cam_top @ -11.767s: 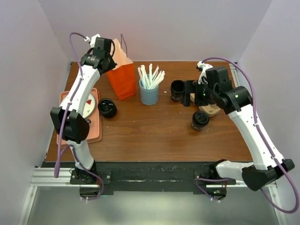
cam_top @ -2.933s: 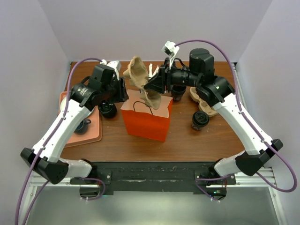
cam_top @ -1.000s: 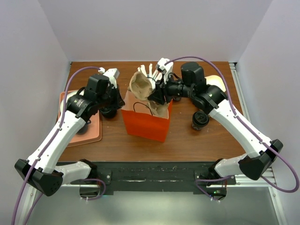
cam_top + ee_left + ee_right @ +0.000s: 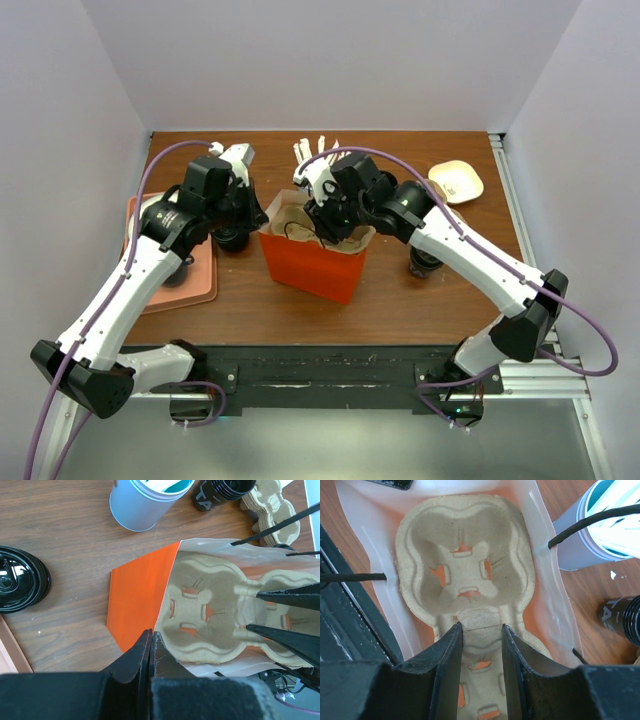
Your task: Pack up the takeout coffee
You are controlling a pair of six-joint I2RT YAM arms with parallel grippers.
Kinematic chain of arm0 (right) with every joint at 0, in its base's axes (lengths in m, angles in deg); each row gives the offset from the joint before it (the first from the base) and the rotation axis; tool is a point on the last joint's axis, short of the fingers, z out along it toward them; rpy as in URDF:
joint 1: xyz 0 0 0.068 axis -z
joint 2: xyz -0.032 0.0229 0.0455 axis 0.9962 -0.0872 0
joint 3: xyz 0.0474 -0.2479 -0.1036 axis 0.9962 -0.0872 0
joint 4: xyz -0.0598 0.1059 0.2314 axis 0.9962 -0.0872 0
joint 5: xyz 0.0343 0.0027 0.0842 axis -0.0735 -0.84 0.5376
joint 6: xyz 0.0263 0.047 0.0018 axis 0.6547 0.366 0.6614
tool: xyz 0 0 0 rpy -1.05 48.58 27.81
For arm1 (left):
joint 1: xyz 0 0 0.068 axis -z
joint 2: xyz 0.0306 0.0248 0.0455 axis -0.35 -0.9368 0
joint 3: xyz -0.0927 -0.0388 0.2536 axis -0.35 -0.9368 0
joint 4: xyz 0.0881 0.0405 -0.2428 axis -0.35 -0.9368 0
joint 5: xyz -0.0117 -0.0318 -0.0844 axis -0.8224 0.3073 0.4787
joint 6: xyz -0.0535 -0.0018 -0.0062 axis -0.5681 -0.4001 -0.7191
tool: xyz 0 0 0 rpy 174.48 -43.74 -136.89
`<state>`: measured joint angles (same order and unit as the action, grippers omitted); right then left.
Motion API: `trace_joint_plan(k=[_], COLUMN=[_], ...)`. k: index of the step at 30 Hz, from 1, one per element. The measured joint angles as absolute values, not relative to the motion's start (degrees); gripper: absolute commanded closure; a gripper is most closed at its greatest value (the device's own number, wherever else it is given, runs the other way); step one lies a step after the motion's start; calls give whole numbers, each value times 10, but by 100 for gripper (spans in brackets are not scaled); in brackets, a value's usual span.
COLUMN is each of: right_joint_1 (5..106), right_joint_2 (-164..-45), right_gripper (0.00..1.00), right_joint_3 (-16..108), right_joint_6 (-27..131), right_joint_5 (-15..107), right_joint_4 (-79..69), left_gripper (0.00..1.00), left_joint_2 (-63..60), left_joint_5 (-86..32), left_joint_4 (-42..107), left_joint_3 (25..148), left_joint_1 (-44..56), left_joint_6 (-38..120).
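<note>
An orange paper bag [image 4: 312, 268] stands open mid-table. My left gripper [image 4: 149, 633] is shut on its left rim [image 4: 262, 222]. A tan cardboard cup carrier [image 4: 465, 555] lies flat inside the bag, and my right gripper [image 4: 480, 627] is shut on its centre ridge, reaching down into the mouth [image 4: 326, 222]. An open stack of black cups with white lettering stands behind the bag [image 4: 220, 490], a stack of black lids left of it [image 4: 20, 580], a dark lidded cup to the right [image 4: 425, 262], half hidden by my right arm.
A blue straw holder [image 4: 145, 502] stands just behind the bag, beside a stack of spare carriers [image 4: 270, 505]. A beige dish [image 4: 456, 181] sits back right. A pink tray [image 4: 200, 285] with a dark mug [image 4: 178, 268] lies under my left arm.
The carrier was tilted up above the bag's mouth; my right arm has lowered it down into the bag. The left gripper has kept its hold on the rim.
</note>
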<state>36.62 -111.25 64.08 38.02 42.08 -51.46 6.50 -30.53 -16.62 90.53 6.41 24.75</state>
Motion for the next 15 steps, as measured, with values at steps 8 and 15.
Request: trace_joint_plan(k=[8, 15], right_joint_1=[365, 365], right_joint_2=[-1108, -1109], right_gripper=[86, 87], right_joint_3=[602, 580], right_joint_6=[380, 374], right_joint_5=[411, 410], right_joint_4=[-469, -435], left_gripper=[100, 100], left_joint_2=[65, 65], left_joint_5=[-302, -296], left_joint_4=[-166, -157], left_joint_3=[905, 905], left_joint_1=[63, 63], left_joint_6=[247, 247])
